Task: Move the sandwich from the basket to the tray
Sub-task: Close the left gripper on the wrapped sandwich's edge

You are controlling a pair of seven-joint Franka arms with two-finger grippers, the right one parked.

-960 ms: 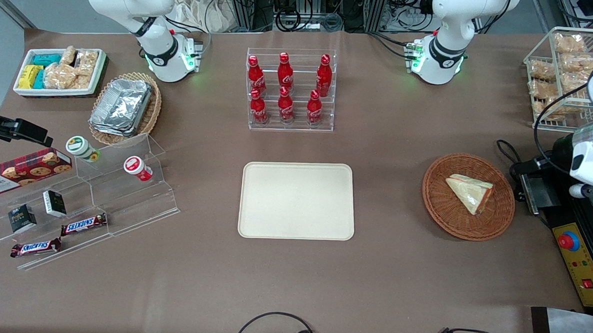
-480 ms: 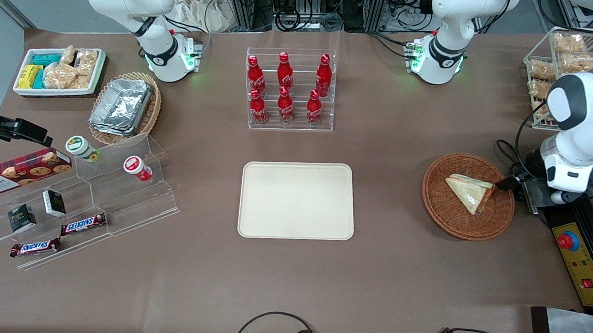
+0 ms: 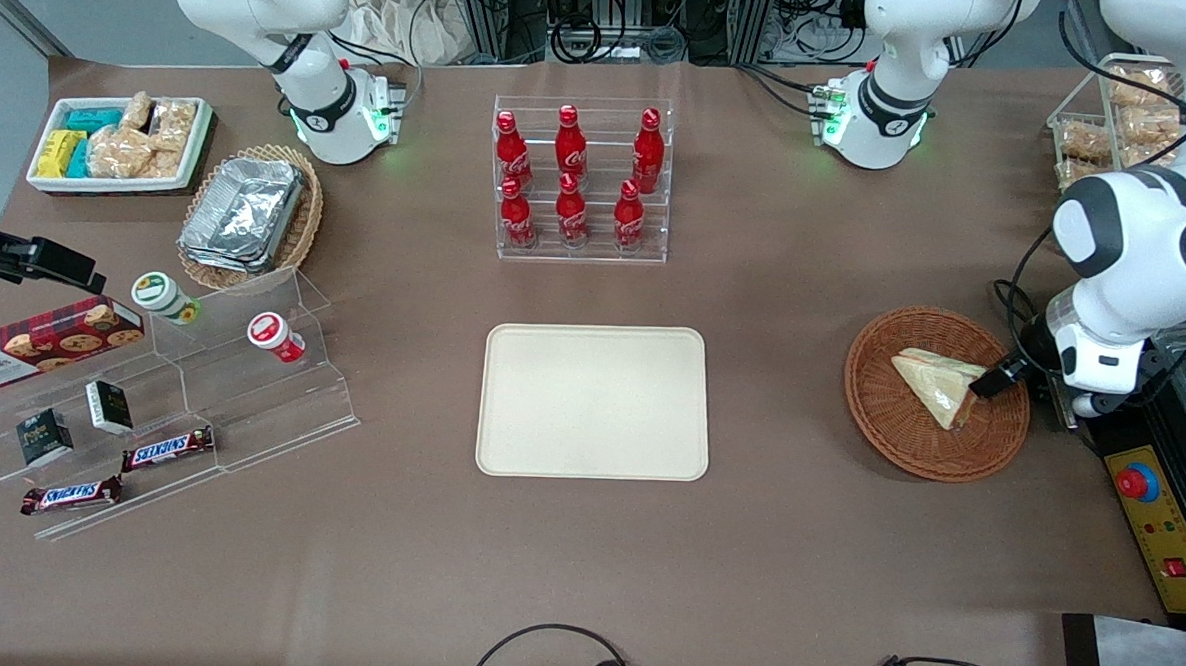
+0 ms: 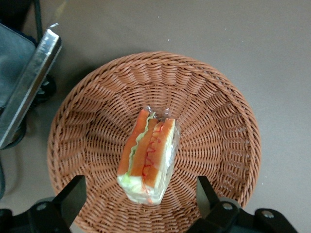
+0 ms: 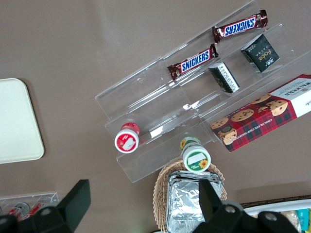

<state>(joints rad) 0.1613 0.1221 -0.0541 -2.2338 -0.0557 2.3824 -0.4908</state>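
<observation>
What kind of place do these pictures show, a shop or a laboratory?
Probably a robot lab dressed as a small snack shop. Soda bottles and chocolate bars stand on clear display racks, while loose cables lie near the arm bases. The open pincer hovers over the sandwich in the basket.

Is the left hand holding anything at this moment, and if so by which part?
Nothing is held. The left hand hovers open above the basket, its fingers apart and clear of the sandwich, which lies in the basket.

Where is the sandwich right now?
The sandwich lies in the basket toward the working arm's end of the table; the open hand hovers just above it.
</observation>
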